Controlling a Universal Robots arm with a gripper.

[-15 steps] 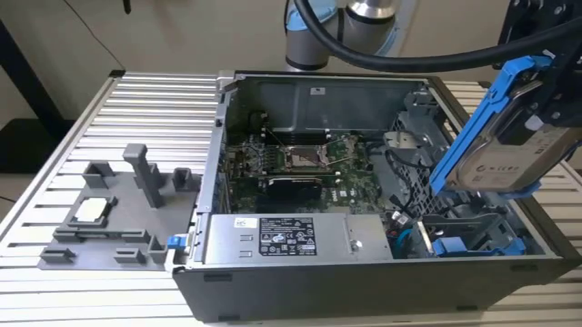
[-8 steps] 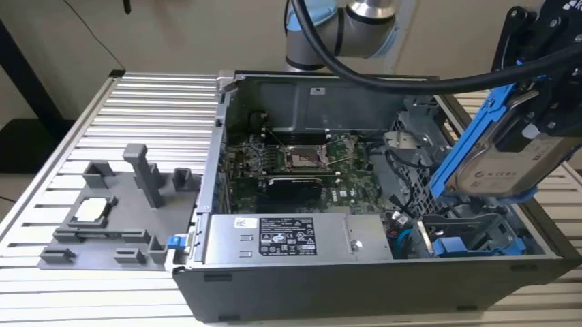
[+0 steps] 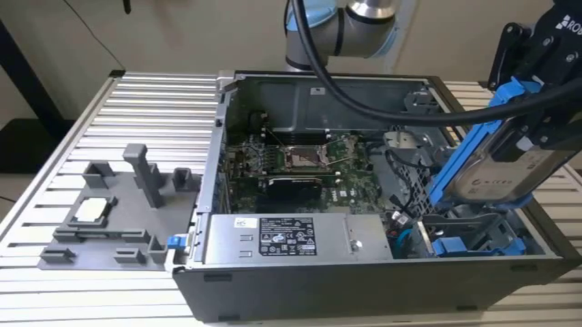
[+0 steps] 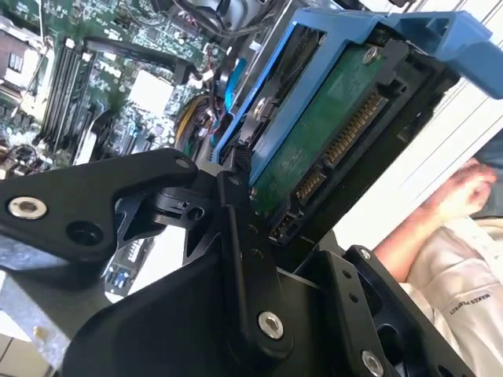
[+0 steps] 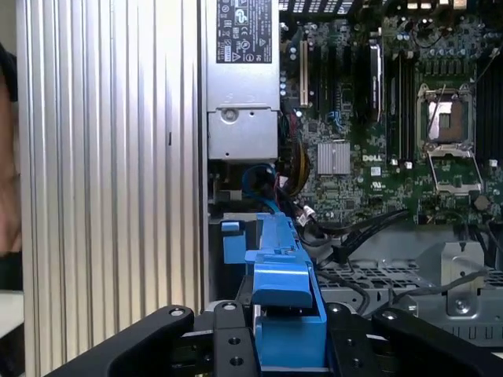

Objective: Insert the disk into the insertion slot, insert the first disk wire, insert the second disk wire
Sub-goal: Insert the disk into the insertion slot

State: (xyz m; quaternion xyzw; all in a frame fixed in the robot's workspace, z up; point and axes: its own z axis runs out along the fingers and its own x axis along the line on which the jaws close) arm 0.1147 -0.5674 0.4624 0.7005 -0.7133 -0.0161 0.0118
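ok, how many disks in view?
1: the disk, tilted in the gripper over the insertion slot, at the exterior view's right. Others could be hidden inside the case.

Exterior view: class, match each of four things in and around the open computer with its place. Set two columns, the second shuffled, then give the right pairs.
1. the disk
2. the insertion slot
3. the power supply
4. the grey fixture

A. on the slatted table, at the exterior view's left
B. along the near wall of the case, white label up
C. tilted, held in the gripper above the case
D. in the case, below the held disk

Pairs: 1-C, 2-D, 3-B, 4-A
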